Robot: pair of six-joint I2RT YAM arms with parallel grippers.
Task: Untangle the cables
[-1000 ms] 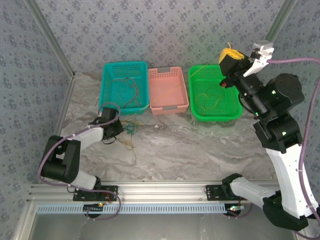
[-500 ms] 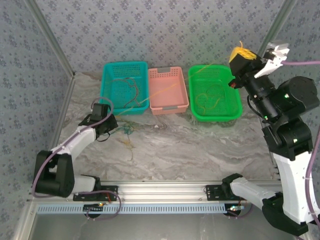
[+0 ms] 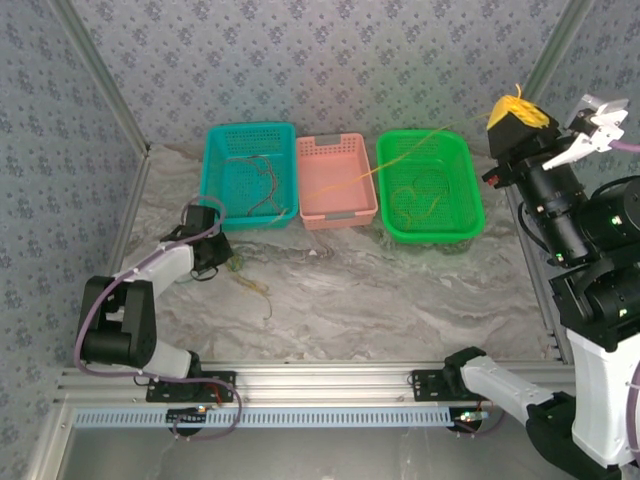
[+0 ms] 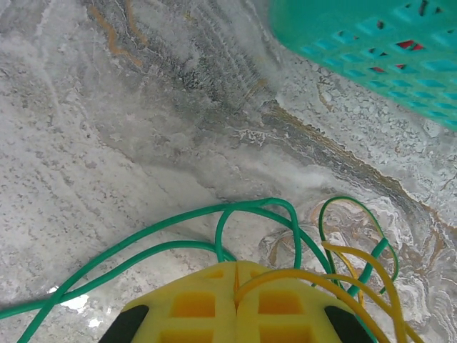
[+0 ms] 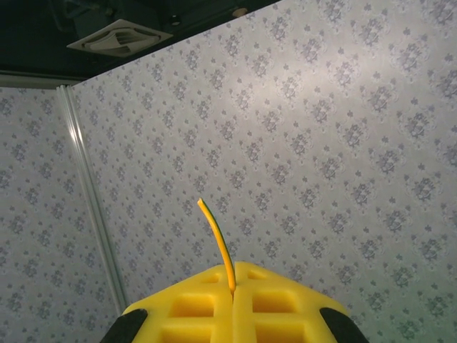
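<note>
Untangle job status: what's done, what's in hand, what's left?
Done: some cables sit in the teal basket and green basket. In hand: right gripper is shut on a yellow cable stretched taut across the green and pink basket; left gripper pinches green cable and yellow strands at the table. Left: those strands, not yet separated.

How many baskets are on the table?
3. The teal basket is on the left, the pink basket in the middle, the green basket on the right, all in a row.
</note>
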